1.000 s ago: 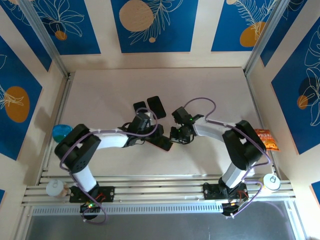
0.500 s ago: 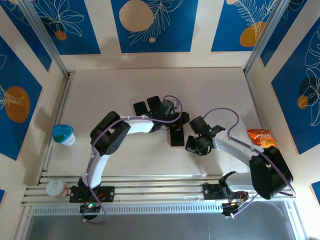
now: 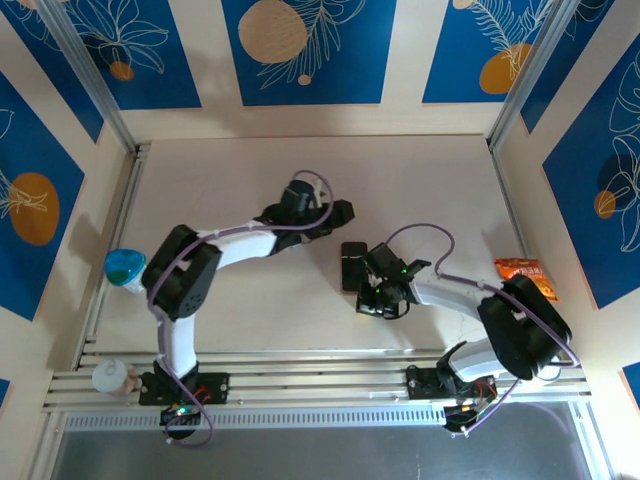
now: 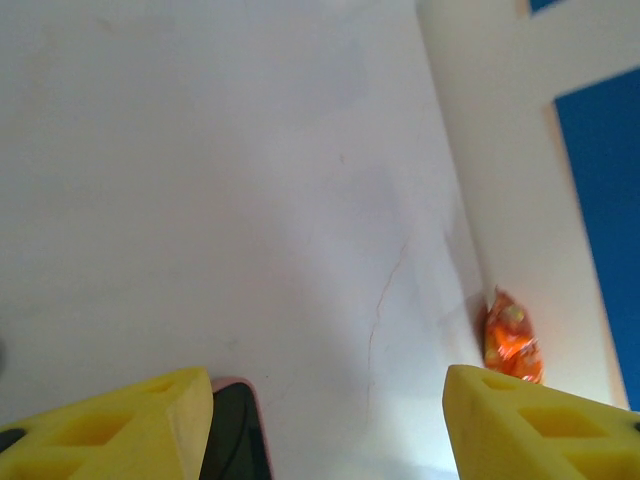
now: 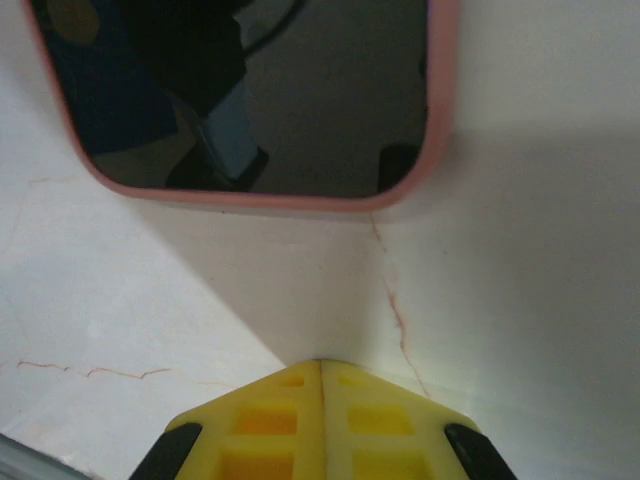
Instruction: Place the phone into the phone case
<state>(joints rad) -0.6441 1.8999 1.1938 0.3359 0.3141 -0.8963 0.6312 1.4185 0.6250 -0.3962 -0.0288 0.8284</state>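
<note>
Overhead view of a pale table (image 3: 200,180) walled with blue and cream panels. The phone (image 3: 352,265) lies flat at the centre of the frame, where it also lay half a second ago. The left gripper (image 3: 338,212), which was then over the phone, has pulled away to the upper centre, well apart from it. Its wrist view shows yellow fingers (image 4: 110,425) spread wide with nothing between them, and an orange snack packet (image 4: 512,338) by the wall at lower right.

The right gripper (image 3: 372,288) has moved in to just right of the phone, its fingers (image 5: 380,420) pressed together and empty. Its wrist view shows the phone's dark screen at the top of the frame, bordered by the pink rim of the phone case (image 5: 250,195).

At this end the phone looks seated in the case; the other end is out of sight. Probably only a final press or check remains.
</note>
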